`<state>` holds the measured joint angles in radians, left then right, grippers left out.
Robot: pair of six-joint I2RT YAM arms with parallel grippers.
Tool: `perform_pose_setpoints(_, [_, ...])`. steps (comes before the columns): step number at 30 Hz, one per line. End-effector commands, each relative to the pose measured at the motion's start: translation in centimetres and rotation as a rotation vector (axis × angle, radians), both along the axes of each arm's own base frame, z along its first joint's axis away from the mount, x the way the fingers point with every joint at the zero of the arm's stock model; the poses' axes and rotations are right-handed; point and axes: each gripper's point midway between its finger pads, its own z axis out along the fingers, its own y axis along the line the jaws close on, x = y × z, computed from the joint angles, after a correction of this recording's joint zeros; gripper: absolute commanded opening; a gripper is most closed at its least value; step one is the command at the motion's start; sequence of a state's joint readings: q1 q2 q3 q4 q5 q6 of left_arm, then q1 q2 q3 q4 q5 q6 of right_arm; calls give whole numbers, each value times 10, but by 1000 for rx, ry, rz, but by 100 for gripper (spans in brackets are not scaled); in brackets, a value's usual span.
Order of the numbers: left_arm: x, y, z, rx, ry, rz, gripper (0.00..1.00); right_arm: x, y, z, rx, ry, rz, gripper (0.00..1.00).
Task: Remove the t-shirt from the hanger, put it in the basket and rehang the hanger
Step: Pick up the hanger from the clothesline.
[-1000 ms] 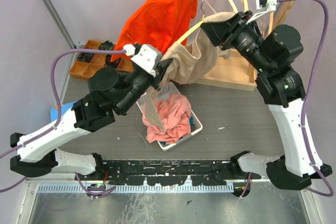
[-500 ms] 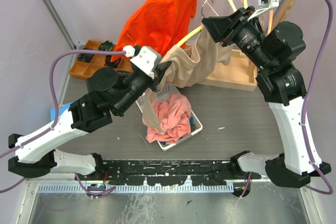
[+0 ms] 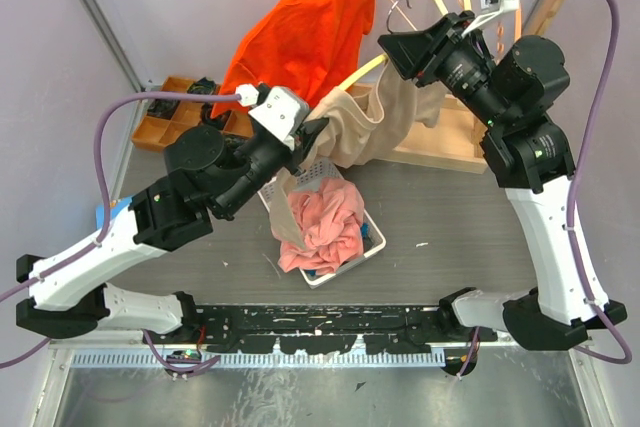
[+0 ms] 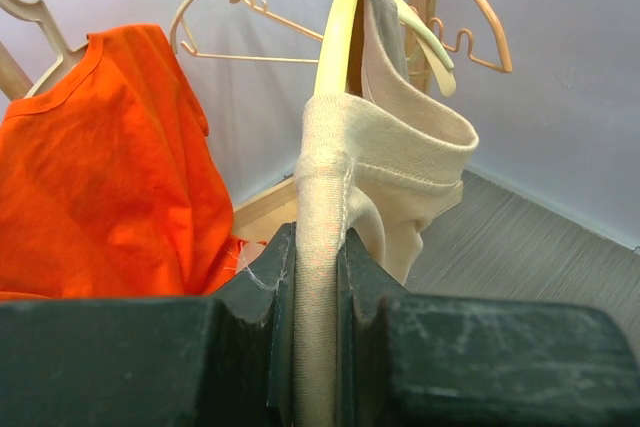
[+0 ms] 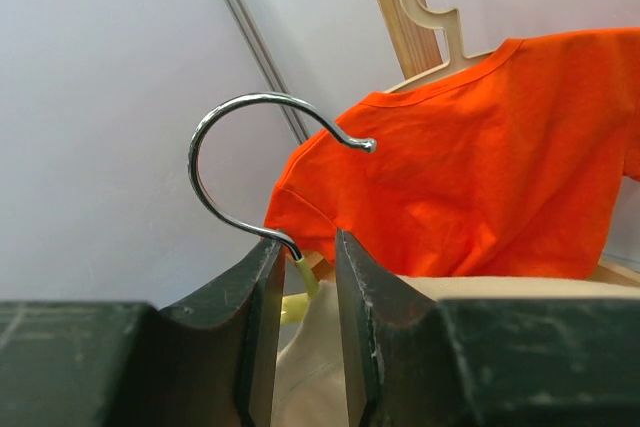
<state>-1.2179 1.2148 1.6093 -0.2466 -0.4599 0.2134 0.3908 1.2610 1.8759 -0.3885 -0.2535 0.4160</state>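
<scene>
We see our left gripper (image 4: 316, 247) pinching a fold of the beige t-shirt (image 4: 400, 147). The shirt hangs partly on a yellow hanger (image 4: 336, 37) before the wooden rack (image 3: 455, 152). Our right gripper (image 5: 303, 247) is closing on the hanger's neck.

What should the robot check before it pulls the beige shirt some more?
1. Left tool shut on the beige t-shirt: ok, it pinches the shoulder.
2. Right tool shut on the yellow hanger: not yet, it is still closing just below the metal hook.
3. T-shirt free of the hanger: not ok, the hanger runs into the collar.
4. Orange shirt out of the way: cannot tell, it hangs close beside.
5. Basket below to catch the t-shirt: ok.
</scene>
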Motion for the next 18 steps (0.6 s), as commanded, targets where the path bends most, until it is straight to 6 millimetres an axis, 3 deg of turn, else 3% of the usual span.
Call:
perform_pose_setpoints(1, [-17, 6, 62, -196, -65, -78, 0, -3, 1, 20, 8, -78, 7, 32])
perform_pose_setpoints(5, [-18, 4, 67, -200, -71, -91, 0, -1, 1, 19, 7, -76, 1, 29])
perform_pose_setpoints(13, [-15, 3, 60, -199, -46, -74, 1, -1, -7, 24, 17, -100, -39, 9])
perform_pose_setpoints(18, [-17, 12, 53, -208, -19, -63, 34, 0, -13, 26, 30, -107, -75, 3])
